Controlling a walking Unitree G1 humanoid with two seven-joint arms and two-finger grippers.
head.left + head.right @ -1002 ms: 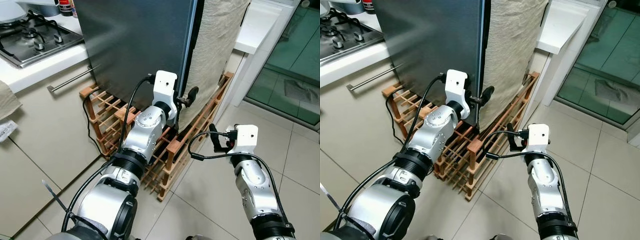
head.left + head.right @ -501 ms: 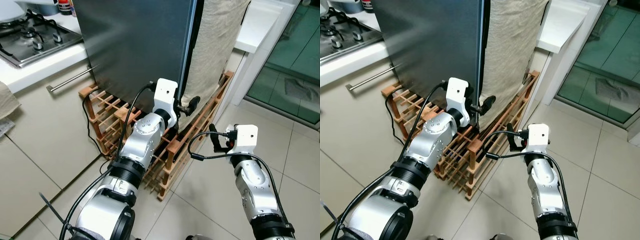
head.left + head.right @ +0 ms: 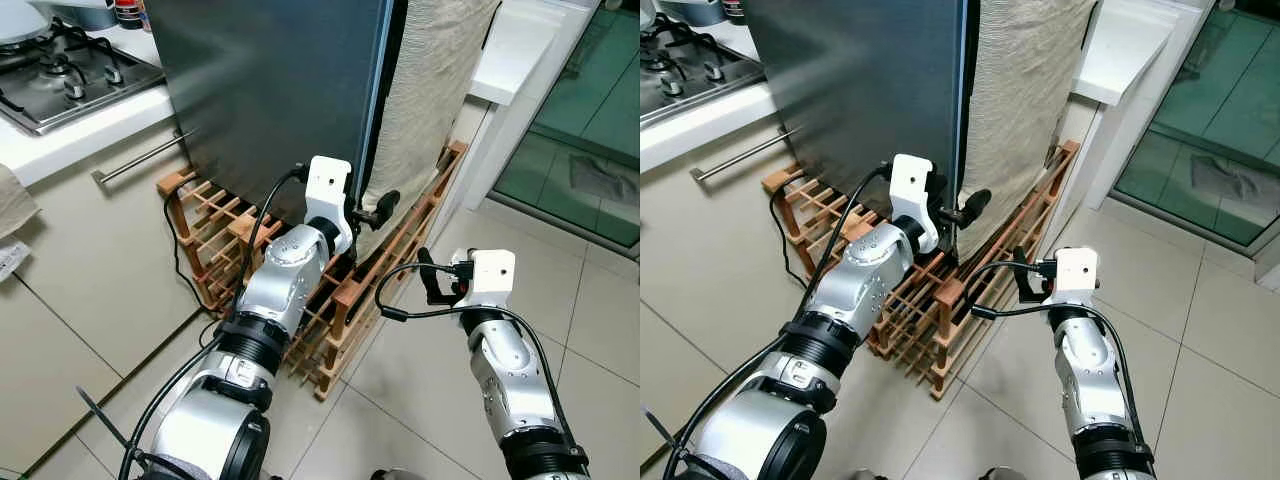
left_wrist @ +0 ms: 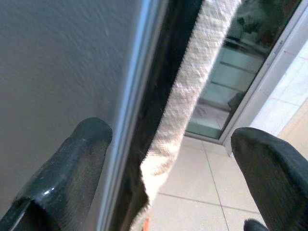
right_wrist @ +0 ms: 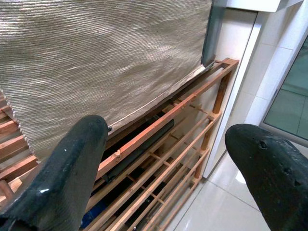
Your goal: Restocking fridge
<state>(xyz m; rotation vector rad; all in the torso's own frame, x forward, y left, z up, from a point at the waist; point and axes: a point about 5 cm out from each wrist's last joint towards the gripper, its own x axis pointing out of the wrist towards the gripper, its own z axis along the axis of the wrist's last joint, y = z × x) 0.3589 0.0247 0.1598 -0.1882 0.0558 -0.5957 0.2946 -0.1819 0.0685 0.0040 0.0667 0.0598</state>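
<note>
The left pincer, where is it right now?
The left pincer is open at the fridge door's lower edge, beside the hanging cloth and above the wooden rack.

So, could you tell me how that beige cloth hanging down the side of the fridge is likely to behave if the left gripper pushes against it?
The cloth is probably floppy: it hangs in soft folds with a curled lower corner. It likely gives way rather than resists, bunching around the open left gripper at the fridge door edge. Its coarse weave suggests it is not slippery.
</note>
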